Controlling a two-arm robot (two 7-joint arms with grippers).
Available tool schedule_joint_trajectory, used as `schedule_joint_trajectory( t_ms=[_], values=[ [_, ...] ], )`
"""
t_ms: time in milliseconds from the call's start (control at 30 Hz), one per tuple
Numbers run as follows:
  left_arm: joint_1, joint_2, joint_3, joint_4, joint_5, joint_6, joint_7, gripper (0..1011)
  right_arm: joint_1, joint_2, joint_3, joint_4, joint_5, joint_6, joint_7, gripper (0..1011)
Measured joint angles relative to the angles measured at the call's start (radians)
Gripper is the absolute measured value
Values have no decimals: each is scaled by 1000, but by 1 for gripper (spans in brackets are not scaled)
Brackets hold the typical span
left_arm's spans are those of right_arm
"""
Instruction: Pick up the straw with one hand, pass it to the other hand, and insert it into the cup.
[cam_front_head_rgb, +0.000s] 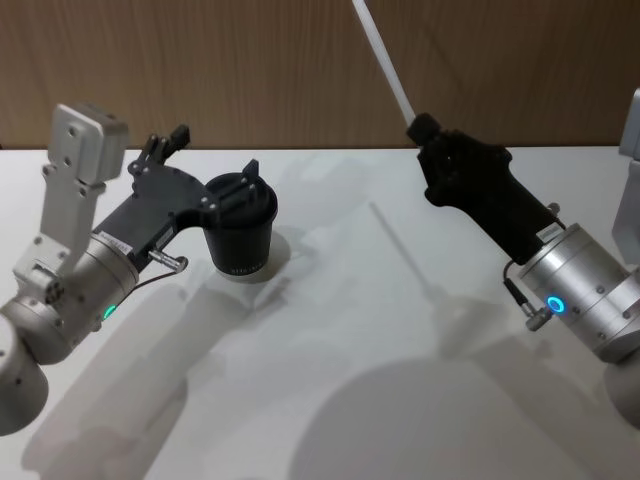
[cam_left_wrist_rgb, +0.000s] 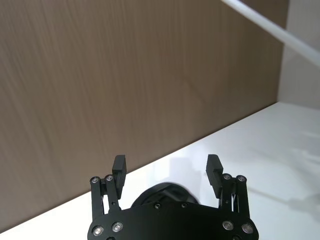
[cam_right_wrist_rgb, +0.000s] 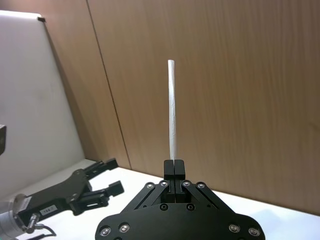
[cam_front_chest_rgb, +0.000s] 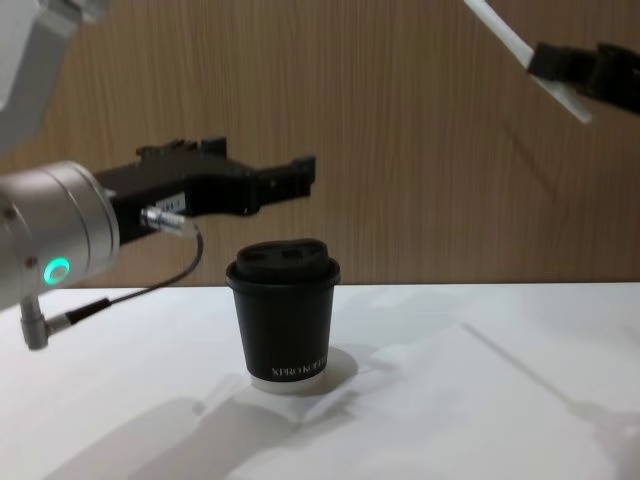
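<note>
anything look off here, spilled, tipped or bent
Nothing stands out. The cup stands upright on the table, lid on, nothing spilled. The straw looks straight, clamped in the right gripper up in the air; the left gripper is open, above the cup.

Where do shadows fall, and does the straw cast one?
Head view: the straw, held in the right gripper, casts a thin faint line on the table, amid broad soft arm shadows. Chest view: the cup throws a soft shadow to the right.
</note>
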Motion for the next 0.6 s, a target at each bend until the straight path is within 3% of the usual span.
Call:
schedule_joint_trajectory(
  t_ms=[100, 600],
  values=[
    [2, 2, -10, -13, -30, 3, -26, 1003, -7, -9, -10, -14, 7, -8, 0, 6],
    [11, 8, -72, -88, -284, 56, -208, 1003, -39, -29, -40, -63, 27, -25, -12, 6]
  ],
)
